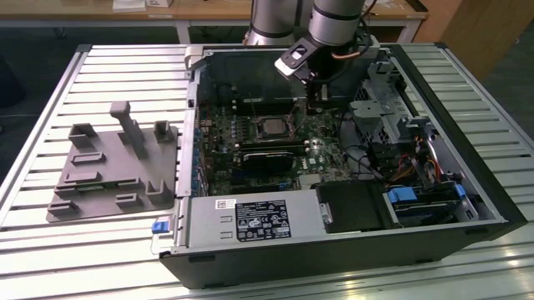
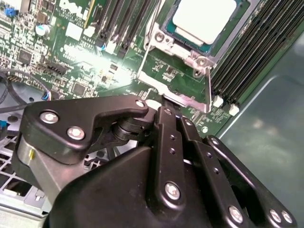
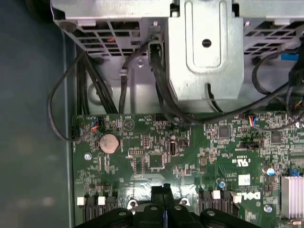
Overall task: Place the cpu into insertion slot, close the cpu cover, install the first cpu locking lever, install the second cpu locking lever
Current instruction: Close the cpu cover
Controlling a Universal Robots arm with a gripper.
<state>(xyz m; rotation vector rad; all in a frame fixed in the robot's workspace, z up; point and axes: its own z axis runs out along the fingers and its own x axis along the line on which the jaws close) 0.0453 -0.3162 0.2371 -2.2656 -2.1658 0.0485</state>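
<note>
1. The gripper (image 2: 166, 107) is seen clenched, fingertips together with nothing visible between them, lowered onto the silvery tab at the edge of the cpu cover (image 2: 164, 40).
2. The cpu (image 2: 204, 19) is seated in the insertion slot (image 1: 256, 128), just to the exterior view's left of the gripper; the cover still stands open beside it.
3. A slip off the tab is judged possible, whereby nearby motherboard (image 3: 156, 142) parts could be scraped or the wire lever (image 2: 209, 90) knocked.
4. A printed label (image 1: 260, 220) is carried on the power supply (image 1: 209, 219), and white lettering on the motherboard; neither is read out.
</note>
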